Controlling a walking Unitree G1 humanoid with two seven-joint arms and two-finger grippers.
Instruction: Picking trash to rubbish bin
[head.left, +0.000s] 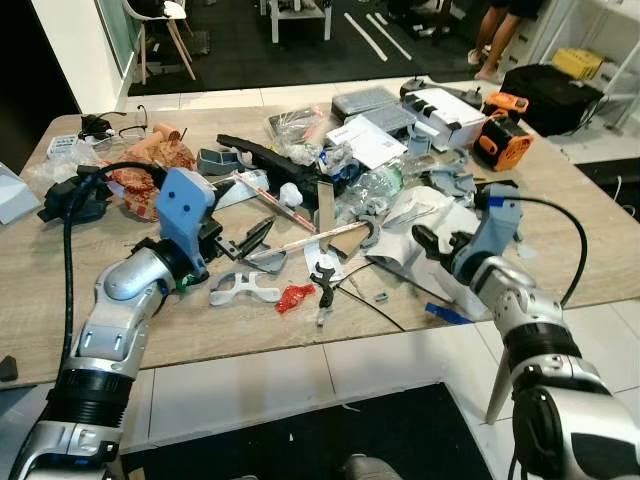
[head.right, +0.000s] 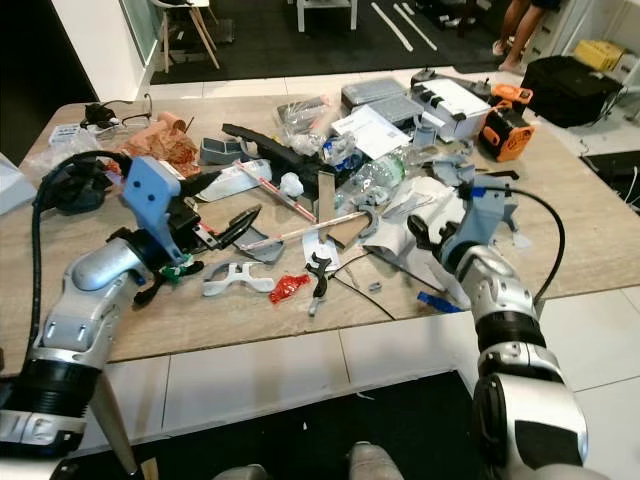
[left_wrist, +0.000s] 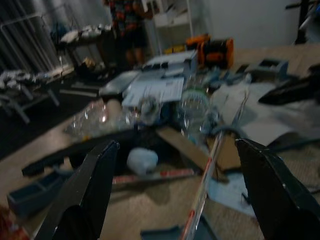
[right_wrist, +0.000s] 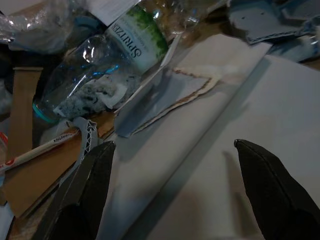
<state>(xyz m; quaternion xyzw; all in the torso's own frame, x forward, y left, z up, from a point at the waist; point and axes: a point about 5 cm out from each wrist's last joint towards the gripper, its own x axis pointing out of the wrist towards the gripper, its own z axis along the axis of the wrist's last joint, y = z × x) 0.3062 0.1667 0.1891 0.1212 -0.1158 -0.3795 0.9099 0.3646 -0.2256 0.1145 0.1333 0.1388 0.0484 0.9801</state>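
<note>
Left pincer (head.left: 247, 240): fingers spread, holding nothing, poised well above the wooden worktop (head.left: 240, 325) beside a long striped paper straw (head.left: 315, 240). Right pincer (head.right: 428, 235): fingers spread, empty, positioned over a sheet of white paper (right_wrist: 225, 125). Trash lies scattered across the worktop centre: a clear plastic bottle (right_wrist: 107, 60) just beyond the white paper, a piece of brown cardboard (head.left: 340, 240), and a red wrapper (head.left: 293, 297) near the front edge.

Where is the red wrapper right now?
In the left eye view the red wrapper lies near the table's front edge, between the grey bracket and the black clip.
</note>
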